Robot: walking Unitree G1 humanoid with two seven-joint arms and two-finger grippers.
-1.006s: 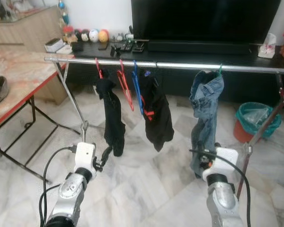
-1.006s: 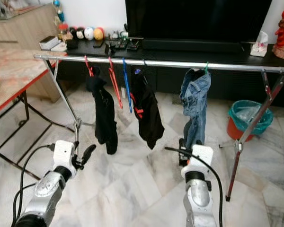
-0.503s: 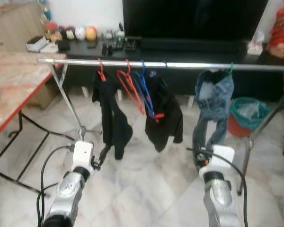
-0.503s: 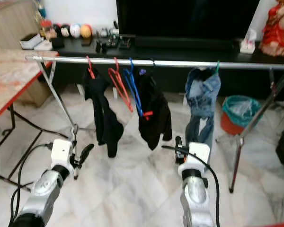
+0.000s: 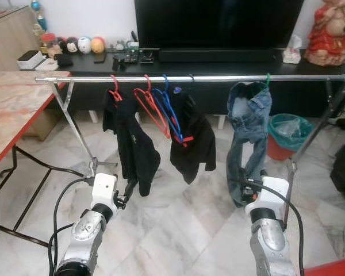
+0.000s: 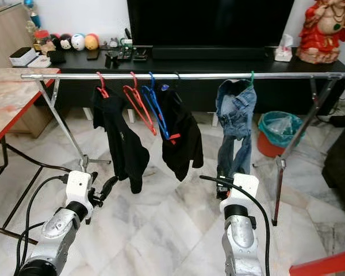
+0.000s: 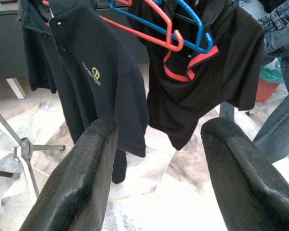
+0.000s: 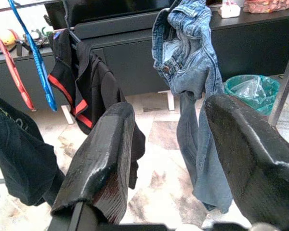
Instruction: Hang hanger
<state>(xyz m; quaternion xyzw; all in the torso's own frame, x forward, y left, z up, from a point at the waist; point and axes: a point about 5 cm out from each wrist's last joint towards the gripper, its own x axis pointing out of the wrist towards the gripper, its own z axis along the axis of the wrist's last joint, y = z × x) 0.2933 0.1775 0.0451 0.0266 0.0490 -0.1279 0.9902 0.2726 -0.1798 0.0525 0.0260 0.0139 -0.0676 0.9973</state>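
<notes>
A silver clothes rail (image 5: pixel 218 77) stands in front of me. On it hang a black shirt (image 5: pixel 129 144) on a red hanger, an empty red hanger (image 5: pixel 152 106), an empty blue hanger (image 5: pixel 171 112), a black shirt with red trim (image 5: pixel 198 149) and blue jeans (image 5: pixel 247 132). My left gripper (image 5: pixel 128 188) is low, just below the left shirt's hem, open and holding nothing. My right gripper (image 5: pixel 243 191) is low by the jeans' legs, open and holding nothing. The left wrist view looks between its fingers (image 7: pixel 82 178) at both shirts and the hangers. The right wrist view looks at the jeans (image 8: pixel 188 57).
A marble-topped table with a red edge (image 5: pixel 11 109) stands at the left. Behind the rail are a black TV stand (image 5: pixel 218 57) and a teal bin (image 5: pixel 287 135). The rail's slanted legs (image 5: pixel 75 126) reach the marble floor. A dark seat (image 6: pixel 342 167) is at the right.
The camera has swung to the right and drawn back, so the whole rail is now in view. The hanging clothes and hangers sway a little. Both grippers stay open and low.
</notes>
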